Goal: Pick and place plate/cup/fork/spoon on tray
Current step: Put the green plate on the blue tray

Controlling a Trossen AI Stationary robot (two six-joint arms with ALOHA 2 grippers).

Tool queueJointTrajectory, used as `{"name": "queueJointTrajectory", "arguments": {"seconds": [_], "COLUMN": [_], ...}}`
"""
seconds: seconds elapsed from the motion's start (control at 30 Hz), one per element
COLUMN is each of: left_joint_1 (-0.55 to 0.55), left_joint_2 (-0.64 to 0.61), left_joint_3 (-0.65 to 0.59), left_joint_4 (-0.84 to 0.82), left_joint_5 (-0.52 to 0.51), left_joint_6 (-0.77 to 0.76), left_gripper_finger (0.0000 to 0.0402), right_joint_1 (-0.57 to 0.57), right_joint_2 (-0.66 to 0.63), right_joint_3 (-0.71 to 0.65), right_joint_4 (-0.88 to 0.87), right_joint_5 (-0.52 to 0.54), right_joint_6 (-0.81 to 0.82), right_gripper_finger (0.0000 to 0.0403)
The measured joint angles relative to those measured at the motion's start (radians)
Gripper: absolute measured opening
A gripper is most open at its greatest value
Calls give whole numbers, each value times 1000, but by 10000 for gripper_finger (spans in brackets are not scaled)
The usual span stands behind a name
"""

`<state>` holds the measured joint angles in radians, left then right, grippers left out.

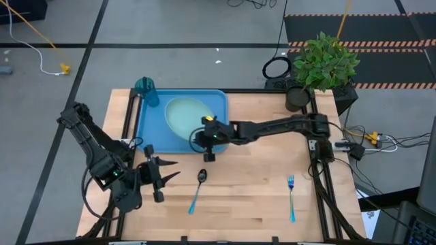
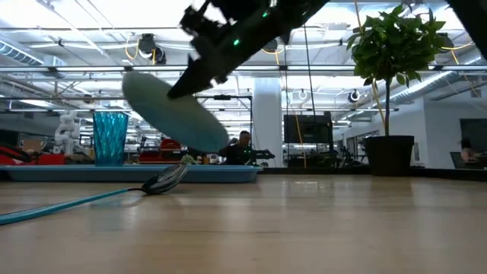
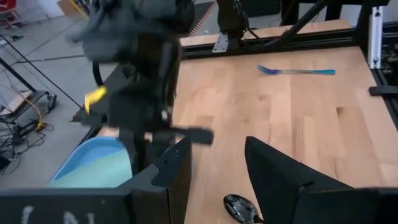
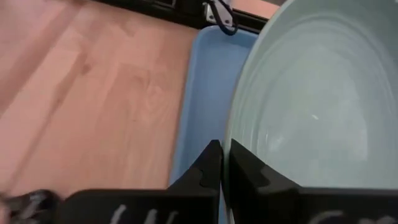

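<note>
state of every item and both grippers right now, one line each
plate: tilted above the tray, rim pinched
tray: flat on table
cup: upright at tray's far corner
spoon: lying on table
fork: lying on table
right gripper: shut on plate
left gripper: open, empty, near spoon

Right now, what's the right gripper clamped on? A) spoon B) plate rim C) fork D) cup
B: the right gripper is shut on the edge of the plate, holding it tilted above the tray; the spoon and fork lie on the table, and the cup stands at the tray's corner.
</note>
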<state>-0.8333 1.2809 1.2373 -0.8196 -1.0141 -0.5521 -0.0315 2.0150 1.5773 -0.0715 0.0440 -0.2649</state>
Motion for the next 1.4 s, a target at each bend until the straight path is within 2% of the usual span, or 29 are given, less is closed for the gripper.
{"name": "queueJointTrajectory", "arguments": {"seconds": [0.13, 0.27, 0.47, 0.83, 0.97, 1.4], "left_joint_1": [0, 10, 10, 13, 19, 19], "left_joint_2": [0, -1, -1, -1, -1, 0], "left_joint_3": [0, 0, 0, 0, 0, 0], "left_joint_4": [-1, 2, 2, 2, 4, 6], "left_joint_5": [-33, -36, -36, -36, -36, -34], "left_joint_6": [9, 11, 7, 11, 11, 17], "left_gripper_finger": [152, 152, 152, 152, 152, 152], "right_joint_1": [-23, -35, -46, -68, -82, -84], "right_joint_2": [104, 192, 270, 290, 299, 342], "right_joint_3": [101, 189, 249, 250, 249, 247], "right_joint_4": [-4, -25, -5, -2, 18, 81], "right_joint_5": [-45, -47, -48, -51, -108, -100], "right_joint_6": [-60, -106, -197, -268, -280, -276], "right_gripper_finger": [0, 0, 0, 0, 0, 19]}}
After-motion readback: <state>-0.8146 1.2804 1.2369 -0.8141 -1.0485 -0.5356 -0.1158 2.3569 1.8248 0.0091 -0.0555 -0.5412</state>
